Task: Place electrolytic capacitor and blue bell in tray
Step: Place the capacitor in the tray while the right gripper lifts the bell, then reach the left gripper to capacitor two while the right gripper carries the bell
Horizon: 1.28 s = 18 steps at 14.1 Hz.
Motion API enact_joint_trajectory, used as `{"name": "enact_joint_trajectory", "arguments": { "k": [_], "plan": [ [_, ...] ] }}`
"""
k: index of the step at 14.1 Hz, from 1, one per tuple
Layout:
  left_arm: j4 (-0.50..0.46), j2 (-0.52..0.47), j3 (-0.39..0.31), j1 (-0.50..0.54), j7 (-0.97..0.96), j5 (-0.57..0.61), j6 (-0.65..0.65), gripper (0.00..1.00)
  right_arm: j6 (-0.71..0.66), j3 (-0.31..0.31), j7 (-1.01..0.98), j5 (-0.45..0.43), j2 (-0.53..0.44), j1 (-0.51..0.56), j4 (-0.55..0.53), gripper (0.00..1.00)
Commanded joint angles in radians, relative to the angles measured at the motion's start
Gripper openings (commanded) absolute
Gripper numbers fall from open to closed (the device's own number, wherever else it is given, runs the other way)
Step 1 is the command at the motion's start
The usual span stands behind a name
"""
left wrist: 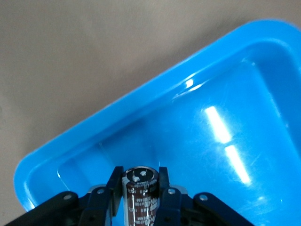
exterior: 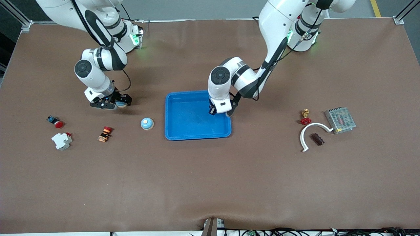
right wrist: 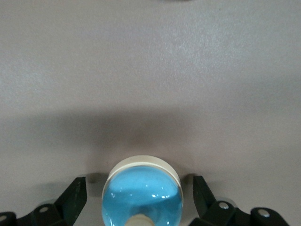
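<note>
Capacitor (left wrist: 139,188), half cut off, between left jaws

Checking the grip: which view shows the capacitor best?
Left wrist view: the capacitor stands close up, clamped in the left gripper over the tray. Front view: the gripper mostly hides it. The right wrist view misses it.

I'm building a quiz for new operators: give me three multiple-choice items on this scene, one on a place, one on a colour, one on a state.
1. The left gripper is over: A the tray; B a drawer; C a sink.
2. The tray is: A red; B blue; C white.
3. The right gripper is: A shut on a cable; B out of view; C open around a blue bell.
Answers: A, it holds the capacitor above the tray's floor; B, bright blue all over; C, its fingers stand apart beside the bell.
</note>
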State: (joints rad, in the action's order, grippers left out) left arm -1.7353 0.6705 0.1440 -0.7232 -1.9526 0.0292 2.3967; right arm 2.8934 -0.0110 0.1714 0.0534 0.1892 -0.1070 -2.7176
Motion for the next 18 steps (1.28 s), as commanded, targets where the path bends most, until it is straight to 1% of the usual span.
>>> {"name": "enact_joint_trajectory", "arguments": {
  "k": [1, 2, 3, 4, 5, 7, 8, 9, 10, 12, 13, 15, 17, 18],
  "plan": [
    [0.03, 0.003, -0.014, -0.018, -0.034, 0.008, -0.01, 0.79, 0.012, 0.002, -0.001, 0.01, -0.028, 0.006, -0.03, 0.88],
    [0.031, 0.003, -0.014, -0.018, -0.032, 0.009, -0.01, 1.0, 0.009, 0.002, 0.002, 0.01, -0.028, 0.007, -0.03, 0.54],
    [0.034, -0.002, -0.015, -0.018, -0.029, 0.009, -0.01, 1.0, 0.006, 0.002, 0.005, 0.01, -0.031, 0.007, -0.03, 0.25],
    [0.042, -0.009, -0.018, -0.012, -0.023, 0.015, -0.017, 1.0, 0.001, 0.002, 0.008, 0.01, -0.034, 0.007, -0.03, 0.04],
    [0.042, -0.024, -0.024, -0.004, -0.017, 0.032, -0.03, 1.0, -0.002, 0.002, 0.011, 0.01, -0.043, 0.006, -0.028, 0.0],
    [0.048, -0.078, -0.034, 0.037, 0.004, 0.077, -0.091, 1.0, -0.019, 0.003, 0.016, 0.01, -0.071, -0.003, -0.025, 0.0],
    [0.065, -0.106, -0.034, 0.063, 0.033, 0.078, -0.129, 1.0, -0.051, 0.005, 0.013, 0.01, -0.092, -0.003, -0.014, 0.0],
    [0.083, -0.126, -0.034, 0.097, 0.078, 0.078, -0.178, 1.0, -0.103, 0.005, 0.011, 0.01, -0.123, -0.003, 0.004, 0.0],
    [0.101, -0.138, -0.032, 0.131, 0.13, 0.077, -0.217, 1.0, -0.184, 0.006, 0.017, 0.01, -0.154, -0.003, 0.03, 0.0],
    [0.108, -0.173, -0.034, 0.204, 0.243, 0.078, -0.267, 1.0, -0.362, 0.011, 0.075, 0.01, -0.2, -0.006, 0.099, 0.0],
    [0.106, -0.192, -0.034, 0.247, 0.311, 0.078, -0.286, 1.0, -0.414, 0.014, 0.121, 0.011, -0.217, -0.019, 0.12, 0.0],
    [0.106, -0.21, -0.034, 0.332, 0.423, 0.078, -0.33, 1.0, -0.431, 0.019, 0.265, 0.011, -0.228, -0.09, 0.151, 0.0],
    [0.097, -0.215, -0.035, 0.414, 0.515, 0.081, -0.346, 1.0, -0.431, 0.017, 0.443, 0.011, -0.214, -0.184, 0.209, 0.0],
    [0.094, -0.213, -0.035, 0.459, 0.561, 0.09, -0.346, 1.0, -0.431, 0.017, 0.52, 0.011, -0.183, -0.219, 0.254, 0.0]
  ]
}}
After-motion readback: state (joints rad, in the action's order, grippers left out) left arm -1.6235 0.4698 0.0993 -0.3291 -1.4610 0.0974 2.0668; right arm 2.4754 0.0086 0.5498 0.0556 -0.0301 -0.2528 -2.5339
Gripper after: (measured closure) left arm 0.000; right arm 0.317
